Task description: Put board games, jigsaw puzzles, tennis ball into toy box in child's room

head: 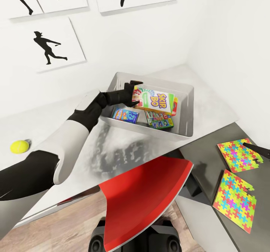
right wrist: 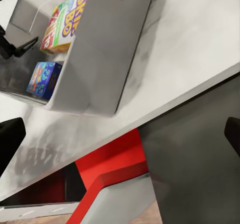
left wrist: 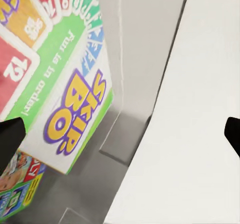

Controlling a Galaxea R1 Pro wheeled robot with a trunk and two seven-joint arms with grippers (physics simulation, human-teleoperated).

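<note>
Head view, left hand open beside Skip-Bo box over toy box, right hand spread wide, nothing held.

Sat grey: the toy box, holding a green-edged, white-faced Skip-Bo box lettered purple and yellow, plus a blue box. Showed bright multicoloured interlocking pieces on both jigsaw puzzles; glowed yellow-green, the tennis ball.

The toy box is open from above, yet the left gripper and the Skip-Bo box crowd its 9 o'clock half; two smaller game boxes cover the floor below. Bare table lies at 6 o'clock, before the near wall; the red chair back juts beyond that.
</note>
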